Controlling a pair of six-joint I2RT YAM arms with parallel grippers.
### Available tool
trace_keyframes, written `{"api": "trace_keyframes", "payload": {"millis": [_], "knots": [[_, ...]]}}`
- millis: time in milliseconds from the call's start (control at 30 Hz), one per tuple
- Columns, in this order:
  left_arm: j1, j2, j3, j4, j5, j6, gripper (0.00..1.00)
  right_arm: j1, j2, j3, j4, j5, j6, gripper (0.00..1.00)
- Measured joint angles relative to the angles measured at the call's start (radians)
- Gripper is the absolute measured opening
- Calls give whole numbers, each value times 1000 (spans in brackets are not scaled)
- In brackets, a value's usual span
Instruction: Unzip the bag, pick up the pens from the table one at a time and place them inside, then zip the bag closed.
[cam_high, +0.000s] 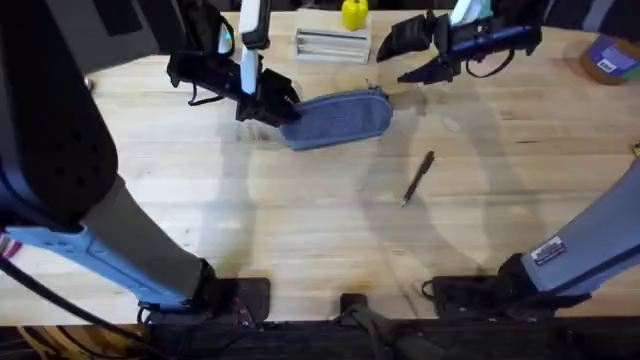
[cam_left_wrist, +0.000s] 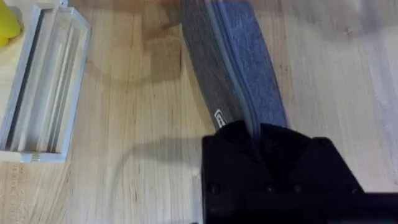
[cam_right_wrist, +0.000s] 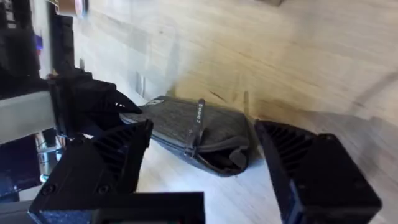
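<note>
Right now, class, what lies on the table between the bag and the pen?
Overhead, nothing: only bare table separates the bag from the pen.

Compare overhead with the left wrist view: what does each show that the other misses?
Overhead alone shows the pen lying apart from the bag on the table, the right gripper open just beyond the bag's far end, and a jar. The left wrist view alone shows the zipper line running along the top of the bag up close. Both show the bag, held at one end by the left gripper, and the clear tray.
</note>
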Motion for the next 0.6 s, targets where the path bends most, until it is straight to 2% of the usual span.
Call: {"api": "trace_keyframes", "payload": {"millis": [233,367,533,567,600], "knots": [[0,0,0,0,0,0,42,0,0,13,-12,-32,8,994],[0,0,0,0,0,0,42,8,0,13,-26,-40,-72,994],[0,0,0,0,0,0,42,56,0,55,-109,40,-155,994],[0,0,0,0,0,0,42,87,0,155,-213,120,-204,994],[0,0,0,0,0,0,42,111,0,361,-365,214,-277,994]]}}
